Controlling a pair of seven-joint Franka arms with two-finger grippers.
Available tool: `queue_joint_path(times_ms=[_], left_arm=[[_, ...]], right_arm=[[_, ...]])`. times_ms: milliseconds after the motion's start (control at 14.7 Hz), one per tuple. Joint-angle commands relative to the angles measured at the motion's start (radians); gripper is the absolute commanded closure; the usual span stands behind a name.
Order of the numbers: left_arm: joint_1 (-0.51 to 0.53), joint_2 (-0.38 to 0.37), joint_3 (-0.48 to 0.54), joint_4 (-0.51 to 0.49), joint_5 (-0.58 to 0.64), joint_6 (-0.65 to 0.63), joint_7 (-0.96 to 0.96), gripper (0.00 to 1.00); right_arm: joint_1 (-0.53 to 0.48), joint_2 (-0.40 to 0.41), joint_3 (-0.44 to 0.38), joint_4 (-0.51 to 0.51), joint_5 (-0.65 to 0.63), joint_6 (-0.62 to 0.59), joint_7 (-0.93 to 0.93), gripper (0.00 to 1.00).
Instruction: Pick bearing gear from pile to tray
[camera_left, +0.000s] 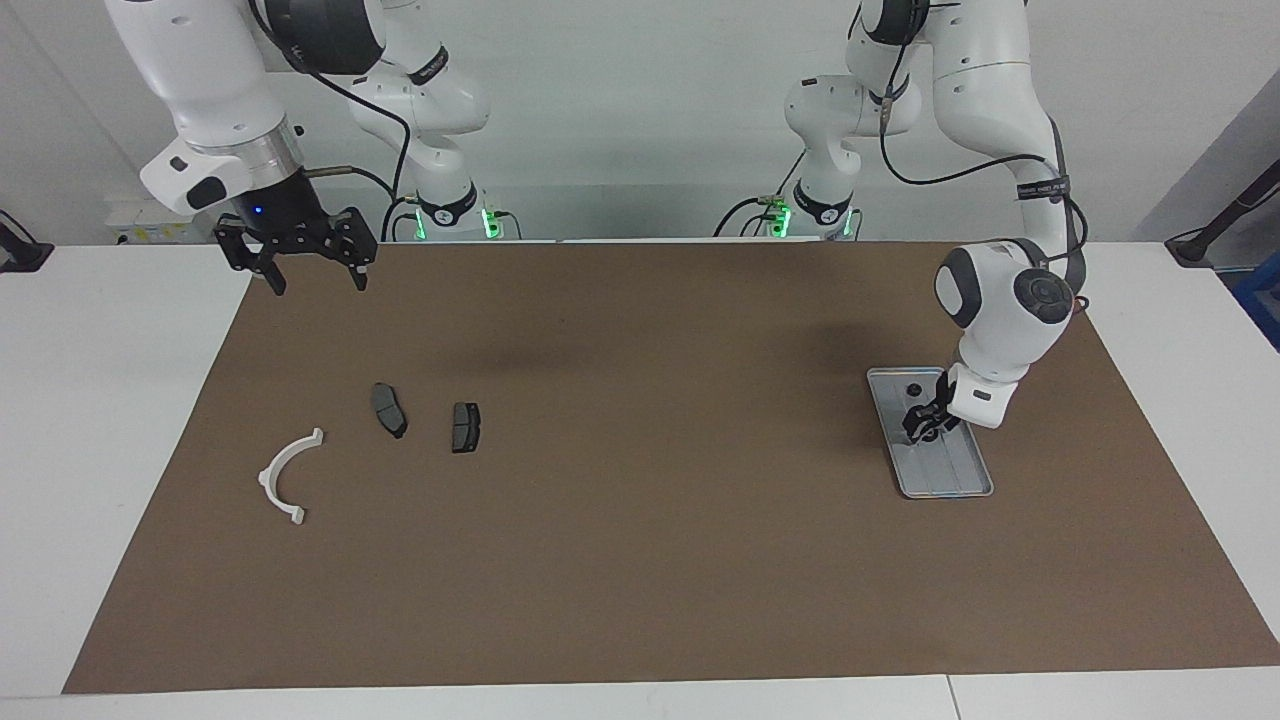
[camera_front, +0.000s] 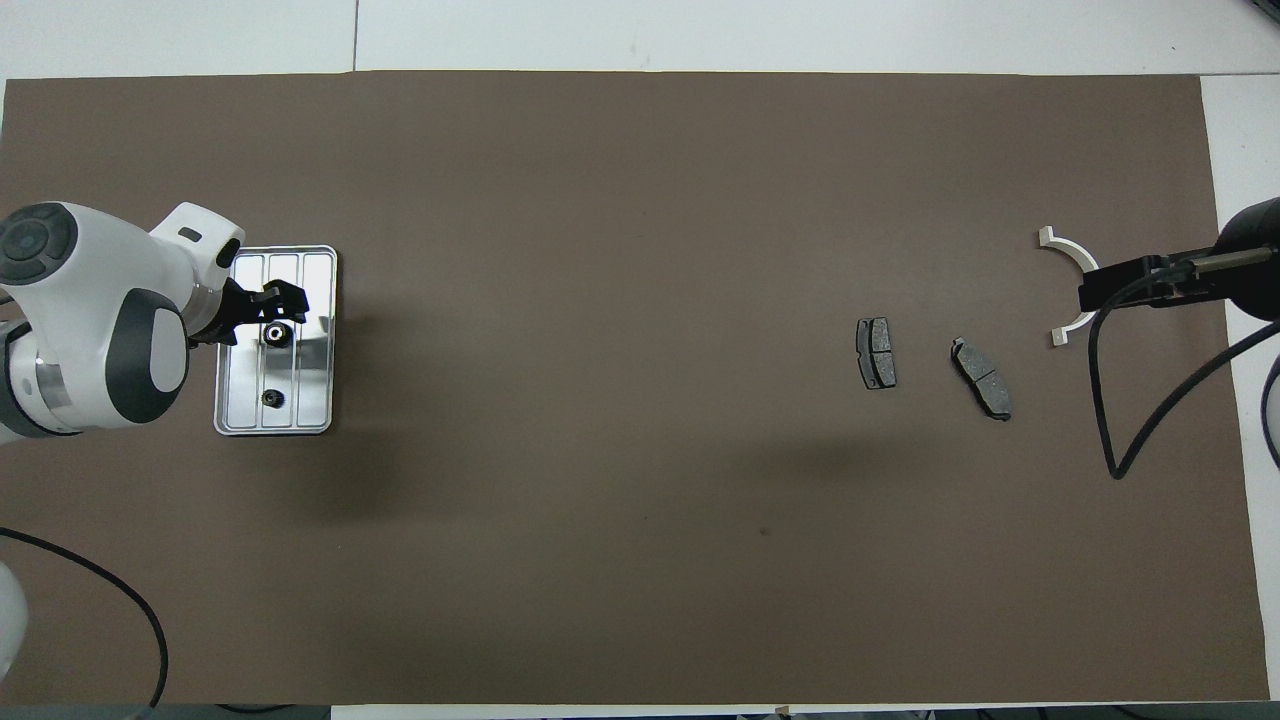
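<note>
The left end effector (camera_left: 926, 424) hangs low over the middle of the tray (camera_front: 318, 262), its fingers spread, and a small dark bearing gear (camera_front: 276, 335) sits on the tray floor right beneath them, let go as far as I can judge. A second small black round piece (camera_front: 270, 399) lies on the same tray, nearer to the robots.

The risk I see is in sinking back down. The fingers are already up clear of the freshly set gear, but a sideways drift on the way down could clip it and send it rolling; the rim is low, so a round part with any speed might hop out onto the brown mat. A snag could also nudge the light tray itself.

The right end effector (camera_left: 312, 262) waits, wide open, up above its end of the worktop, near the white half-ring bracket (camera_left: 285, 475) and two brake pads (camera_left: 388, 410). Only those remain of the pile, so a wrong pick is possible.
</note>
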Motion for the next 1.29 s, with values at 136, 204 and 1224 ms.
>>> queue_joint_path(times_ms=[136,204,1224], left_arm=[[0.043,-0.137,-0.008,0.132,0.003,-0.342,0.056,0.00],[0.043,-0.155,-0.008,0.178,0.006,-0.417,0.057,0.00],[0.046,-0.275,-0.017,0.186,0.007,-0.493,0.088,0.00]], right_arm=[[-0.003,0.004,-0.005,0.018,0.026,-0.021,-0.016,0.00],[-0.005,0.004,-0.004,0.018,0.027,-0.021,-0.017,0.00],[0.000,0.000,-0.005,0.021,0.023,-0.061,-0.016,0.00]])
